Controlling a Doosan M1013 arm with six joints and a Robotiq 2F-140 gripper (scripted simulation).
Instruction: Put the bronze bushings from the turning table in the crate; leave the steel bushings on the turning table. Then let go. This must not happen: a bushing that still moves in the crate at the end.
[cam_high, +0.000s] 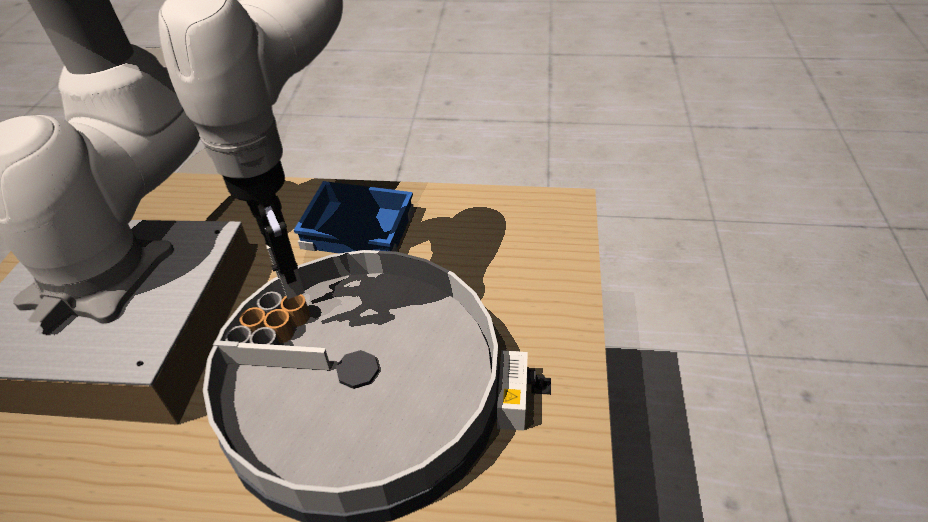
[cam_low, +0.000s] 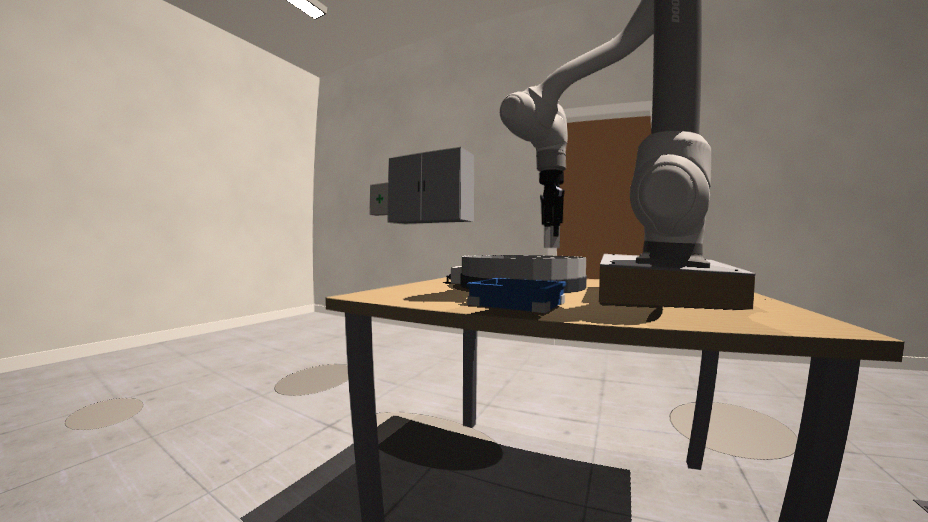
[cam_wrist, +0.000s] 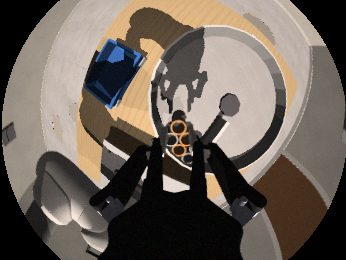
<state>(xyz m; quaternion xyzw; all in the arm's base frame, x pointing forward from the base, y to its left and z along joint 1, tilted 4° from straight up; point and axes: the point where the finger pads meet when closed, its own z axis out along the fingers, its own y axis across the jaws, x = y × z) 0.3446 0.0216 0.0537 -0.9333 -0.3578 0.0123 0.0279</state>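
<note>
Three bronze bushings (cam_high: 299, 315) (cam_wrist: 178, 120) and three steel bushings (cam_high: 269, 292) stand upright in a tight cluster on the turning table (cam_high: 402, 402) (cam_low: 522, 267) (cam_wrist: 250, 135), near its wall. The backmost bronze one has a steel one beside it. My gripper (cam_high: 292, 290) (cam_low: 550, 249) (cam_wrist: 178, 131) points down just over that backmost bronze bushing, its fingers part way open with nothing held between them. The fingertips partly cover that bushing's rim in the top view. The blue crate (cam_high: 350, 246) (cam_low: 512, 295) (cam_wrist: 128, 82) shows no bushing inside; part of it is in shadow.
A white guide bar (cam_high: 279, 357) runs beside the cluster towards the dark hub (cam_high: 358, 368) (cam_wrist: 230, 104). The turning table's raised wall stands between the bushings and the crate. A white sensor box (cam_high: 514, 383) sits on the far side. The robot's pedestal (cam_high: 162, 311) (cam_low: 674, 285) is close by.
</note>
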